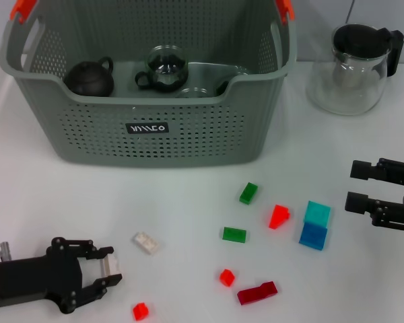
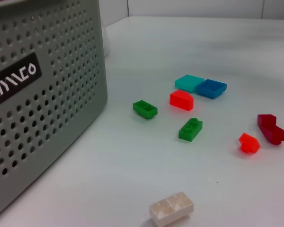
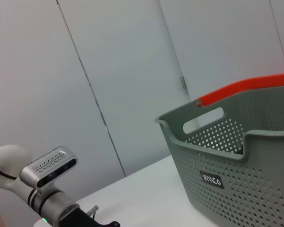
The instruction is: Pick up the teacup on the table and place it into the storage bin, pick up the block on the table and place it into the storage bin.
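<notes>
In the storage bin (image 1: 155, 128), a dark teapot, a glass teapot and a glass cup.

The grey-green perforated storage bin (image 1: 188, 128) has orange handle clips (image 1: 23, 8) and a black, white-lettered label (image 1: 147, 128).

open table (storage bin (image 1: 188, 138) behind)

You've got a glass teapot (image 1: 347, 79) with black lid on the bench (image 1: 188, 202), far right, well apart from the rest | behind the bench: pale wall panels (image 3: 109, 71) with vertical seams, seen in the right wrist view | bench surface is plain white
</notes>
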You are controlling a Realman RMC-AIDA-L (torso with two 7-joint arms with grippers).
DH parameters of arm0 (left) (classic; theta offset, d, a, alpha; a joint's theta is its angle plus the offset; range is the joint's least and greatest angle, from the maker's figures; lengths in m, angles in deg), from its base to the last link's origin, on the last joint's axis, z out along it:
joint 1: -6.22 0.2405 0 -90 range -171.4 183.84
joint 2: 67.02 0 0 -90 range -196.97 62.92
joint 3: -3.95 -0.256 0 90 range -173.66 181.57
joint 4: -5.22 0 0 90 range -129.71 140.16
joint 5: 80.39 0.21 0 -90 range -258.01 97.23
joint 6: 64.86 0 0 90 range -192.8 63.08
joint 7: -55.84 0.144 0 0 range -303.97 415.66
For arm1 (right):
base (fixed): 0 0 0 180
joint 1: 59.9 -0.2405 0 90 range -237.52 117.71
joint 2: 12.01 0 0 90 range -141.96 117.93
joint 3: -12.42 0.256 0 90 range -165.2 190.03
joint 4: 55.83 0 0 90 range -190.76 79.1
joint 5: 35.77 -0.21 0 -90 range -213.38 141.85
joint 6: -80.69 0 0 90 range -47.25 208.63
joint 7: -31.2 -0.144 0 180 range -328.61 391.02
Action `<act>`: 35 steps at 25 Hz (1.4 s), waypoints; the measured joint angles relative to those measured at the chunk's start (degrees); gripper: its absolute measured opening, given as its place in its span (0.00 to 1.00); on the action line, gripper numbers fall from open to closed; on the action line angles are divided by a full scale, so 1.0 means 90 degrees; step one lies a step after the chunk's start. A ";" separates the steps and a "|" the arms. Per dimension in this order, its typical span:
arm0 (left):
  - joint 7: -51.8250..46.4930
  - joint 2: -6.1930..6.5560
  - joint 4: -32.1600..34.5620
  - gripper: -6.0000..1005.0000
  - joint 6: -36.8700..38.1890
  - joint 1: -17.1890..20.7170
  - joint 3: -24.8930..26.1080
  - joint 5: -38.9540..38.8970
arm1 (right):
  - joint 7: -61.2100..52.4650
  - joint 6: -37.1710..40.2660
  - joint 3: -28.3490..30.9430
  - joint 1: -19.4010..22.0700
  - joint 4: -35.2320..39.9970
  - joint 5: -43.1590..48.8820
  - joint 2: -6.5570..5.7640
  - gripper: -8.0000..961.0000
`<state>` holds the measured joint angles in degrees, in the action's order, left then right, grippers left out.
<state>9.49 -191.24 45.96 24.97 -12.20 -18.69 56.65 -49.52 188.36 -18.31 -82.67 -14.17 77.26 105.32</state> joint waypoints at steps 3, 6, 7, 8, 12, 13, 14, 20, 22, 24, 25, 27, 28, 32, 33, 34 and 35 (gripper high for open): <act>-0.0117 0.0024 0.0105 0.42 0.0321 -0.0008 0.0162 -0.0078 | -0.0002 0.0000 0.0010 0.0001 0.0000 0.0000 0.0000 0.78; -0.0174 0.0116 0.0250 0.43 0.1266 -0.0063 0.0767 -0.0355 | -0.0003 -0.0002 0.0017 -0.0008 0.0000 0.0000 0.0000 0.78; -0.0218 0.0173 0.0278 0.44 0.1620 -0.0103 0.1000 -0.0496 | -0.0004 -0.0001 0.0016 -0.0013 0.0000 0.0000 0.0001 0.78; -0.0304 0.0231 0.0293 0.44 0.1964 -0.0165 0.1214 -0.0669 | -0.0003 -0.0004 0.0012 -0.0019 0.0000 0.0000 0.0004 0.78; -0.1220 0.0379 0.0271 0.45 0.2586 -0.0490 0.1593 -0.1447 | 0.0022 -0.0010 -0.0004 -0.0036 -0.0012 0.0000 0.0015 0.78; -0.1651 0.0395 0.0258 0.46 0.2564 -0.0610 0.1618 -0.1723 | 0.0027 -0.0010 -0.0004 -0.0039 -0.0016 0.0000 0.0018 0.78; -0.2037 0.0401 0.0241 0.46 0.2505 -0.0717 0.1640 -0.1973 | 0.0031 -0.0010 -0.0003 -0.0040 -0.0022 0.0000 0.0019 0.78; -0.4048 0.0455 0.0253 0.48 0.1920 -0.1686 0.1562 -0.3162 | 0.0048 -0.0011 0.0025 -0.0040 -0.0078 0.0000 0.0012 0.78; -0.4377 0.0527 0.0295 0.49 0.1528 -0.2054 0.1440 -0.3188 | 0.0054 -0.0011 0.0027 -0.0039 -0.0078 0.0001 0.0011 0.78; -0.4687 0.0609 0.0381 0.49 0.1033 -0.2352 0.1145 -0.3145 | 0.0058 -0.0010 0.0027 -0.0039 -0.0078 0.0000 0.0010 0.78; -0.4985 0.0651 0.0490 0.50 0.0687 -0.2478 0.0864 -0.3085 | 0.0059 -0.0010 0.0027 -0.0039 -0.0078 0.0000 0.0010 0.78; -0.5595 0.0714 0.0727 0.50 0.0018 -0.2594 0.0257 -0.2922 | 0.0060 -0.0010 0.0027 -0.0040 -0.0078 0.0001 0.0011 0.78; -0.6594 0.0819 0.1070 0.51 -0.1002 -0.2669 -0.0836 -0.2584 | 0.0060 -0.0010 0.0027 -0.0040 -0.0078 0.0001 0.0014 0.78; -0.8251 0.0929 0.1500 0.52 -0.2286 -0.2861 -0.2435 -0.1554 | 0.0063 -0.0014 0.0021 -0.0056 -0.0078 0.0000 0.0023 0.78; -0.8577 0.0928 0.1529 0.52 -0.2439 -0.2952 -0.2654 -0.1238 | 0.0063 -0.0028 0.0013 -0.0064 -0.0078 0.0000 0.0029 0.78; -0.8941 0.0921 0.1541 0.53 -0.2603 -0.3068 -0.2830 -0.0879 | 0.0063 -0.0047 0.0000 -0.0076 -0.0078 0.0000 0.0034 0.78; -0.9245 0.0912 0.1486 0.53 -0.2713 -0.3202 -0.2944 -0.0529 | 0.0059 -0.0066 -0.0011 -0.0085 -0.0079 0.0001 0.0039 0.78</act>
<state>-73.72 -183.04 59.33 0.55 -41.01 -45.19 51.89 -48.98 187.77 -18.41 -83.43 -14.88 77.26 105.68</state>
